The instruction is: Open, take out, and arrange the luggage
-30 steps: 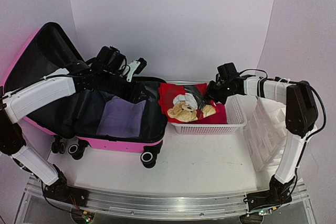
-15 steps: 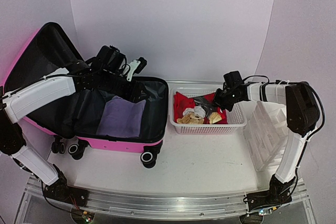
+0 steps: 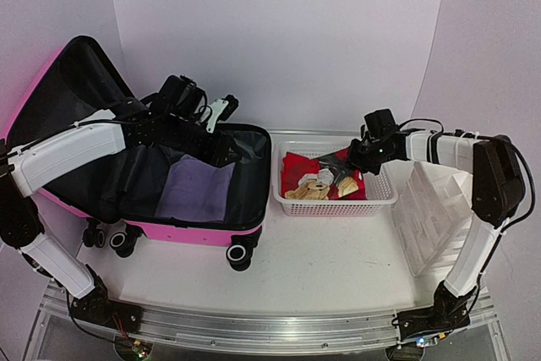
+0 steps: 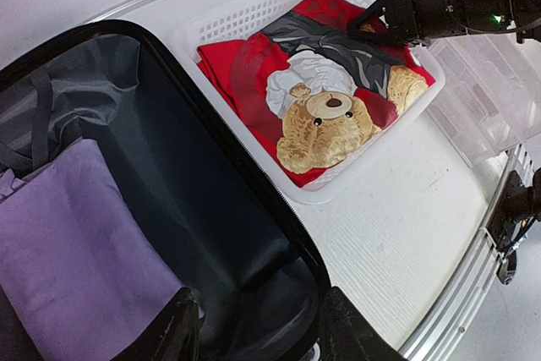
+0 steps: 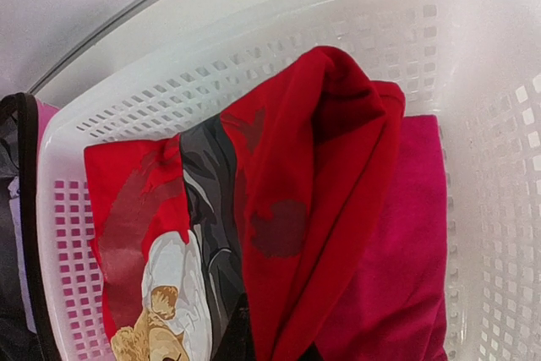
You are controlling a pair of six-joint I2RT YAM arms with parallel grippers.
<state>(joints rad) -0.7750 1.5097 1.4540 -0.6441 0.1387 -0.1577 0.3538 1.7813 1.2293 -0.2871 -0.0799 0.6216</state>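
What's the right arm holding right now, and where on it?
The right gripper pinches the red bear-print garment by a bunched fold near its far edge, in the basket.

text: none legible | luggage (image 3: 190,232): no readable marks | labels, numbers: none

One luggage (image 3: 194,230), one basket (image 3: 330,206), one organizer (image 3: 433,213), one purple cloth (image 3: 196,190), one bear-print cloth (image 4: 325,120).

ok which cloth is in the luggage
The plain purple cloth, on the luggage's black lining; the red bear-print cloth and magenta cloth lie in the white basket.
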